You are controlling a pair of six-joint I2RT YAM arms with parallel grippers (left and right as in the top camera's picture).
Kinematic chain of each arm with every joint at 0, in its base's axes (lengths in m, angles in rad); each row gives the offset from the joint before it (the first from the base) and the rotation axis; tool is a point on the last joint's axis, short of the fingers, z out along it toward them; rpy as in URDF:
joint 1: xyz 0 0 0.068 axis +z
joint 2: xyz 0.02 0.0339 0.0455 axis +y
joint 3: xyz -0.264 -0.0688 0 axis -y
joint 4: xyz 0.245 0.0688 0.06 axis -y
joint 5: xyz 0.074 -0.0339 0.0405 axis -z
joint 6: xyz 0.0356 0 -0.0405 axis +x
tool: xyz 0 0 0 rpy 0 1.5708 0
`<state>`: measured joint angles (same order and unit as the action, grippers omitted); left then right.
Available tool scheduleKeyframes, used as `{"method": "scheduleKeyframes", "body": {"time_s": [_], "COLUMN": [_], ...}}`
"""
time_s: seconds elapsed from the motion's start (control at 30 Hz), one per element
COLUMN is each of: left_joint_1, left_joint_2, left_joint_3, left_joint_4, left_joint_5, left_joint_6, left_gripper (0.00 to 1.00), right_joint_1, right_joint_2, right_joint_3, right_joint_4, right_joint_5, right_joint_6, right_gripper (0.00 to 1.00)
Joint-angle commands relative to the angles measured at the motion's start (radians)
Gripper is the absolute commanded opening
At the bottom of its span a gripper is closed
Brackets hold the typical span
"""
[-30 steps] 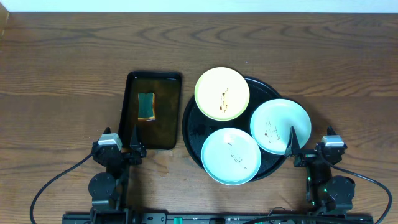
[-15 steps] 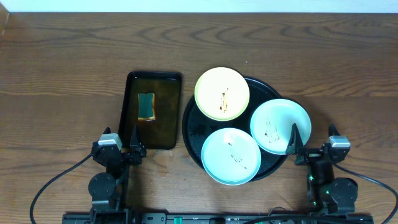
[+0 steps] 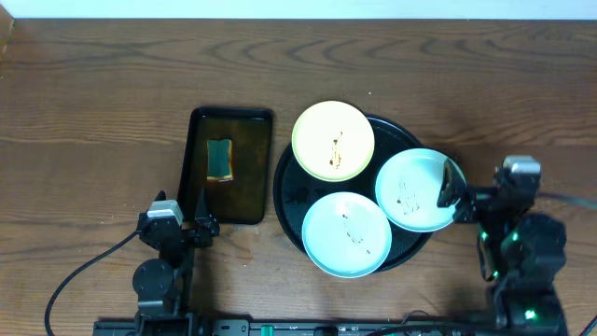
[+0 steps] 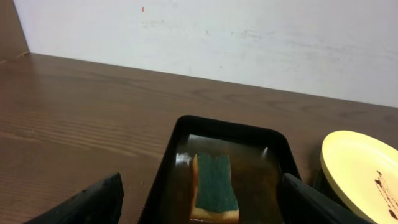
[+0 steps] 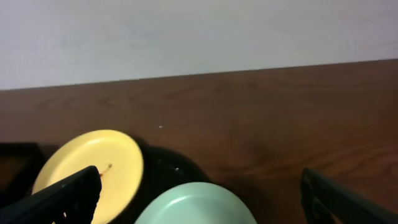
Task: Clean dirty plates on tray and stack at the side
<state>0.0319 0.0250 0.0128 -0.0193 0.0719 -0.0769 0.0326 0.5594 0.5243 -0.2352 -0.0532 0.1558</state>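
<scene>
One yellow plate (image 3: 333, 140), two mint plates (image 3: 346, 234), two trays (image 3: 291, 193), right claw (image 5: 199, 186) apparently open

Even light; faint glints on tray (image 3: 289, 198); wrist views soft.

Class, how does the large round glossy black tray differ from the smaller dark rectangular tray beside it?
The large round glossy black tray is circular; the smaller dark rectangular tray is oblong. The round tray is wider than the rectangular tray. The round tray carries three smeared plates; the rectangular tray holds one green-topped sponge. Both are dark, rimmed and rest on the wooden table.
</scene>
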Motion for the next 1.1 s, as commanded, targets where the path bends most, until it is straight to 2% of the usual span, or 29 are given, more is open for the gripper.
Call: {"method": "scheduleKeyframes", "body": {"time_s": [0.0, 0.33, 0.67, 0.8, 0.93, 1.07], "left_joint_1": [0.004, 0.004, 0.004, 0.004, 0.004, 0.004], "left_joint_2": [0.001, 0.001, 0.001, 0.001, 0.001, 0.001], "left_joint_3": [-0.008, -0.008, -0.008, -0.008, -0.008, -0.008], "left_joint_4": [-0.044, -0.044, -0.044, -0.044, -0.044, -0.044], "left_joint_5": [0.014, 0.014, 0.014, 0.014, 0.014, 0.014], "left_joint_6": [0.013, 0.013, 0.013, 0.013, 0.013, 0.012], "left_gripper": [0.79, 0.79, 0.79, 0.79, 0.79, 0.79], "right_joint_1": [0.010, 0.009, 0.007, 0.007, 0.007, 0.006], "right_joint_2": [0.054, 0.127, 0.369, 0.417, 0.452, 0.489], "right_joint_3": [0.068, 0.079, 0.376, 0.396, 0.396, 0.396], "right_joint_4": [-0.011, -0.079, -0.509, -0.528, -0.574, -0.571], "right_joint_5": [-0.032, -0.043, -0.067, -0.063, 0.097, 0.040], "right_joint_6": [0.000, 0.012, -0.055, -0.090, -0.008, -0.004], "right_gripper": [0.99, 0.99, 0.99, 0.99, 0.99, 0.99]}}
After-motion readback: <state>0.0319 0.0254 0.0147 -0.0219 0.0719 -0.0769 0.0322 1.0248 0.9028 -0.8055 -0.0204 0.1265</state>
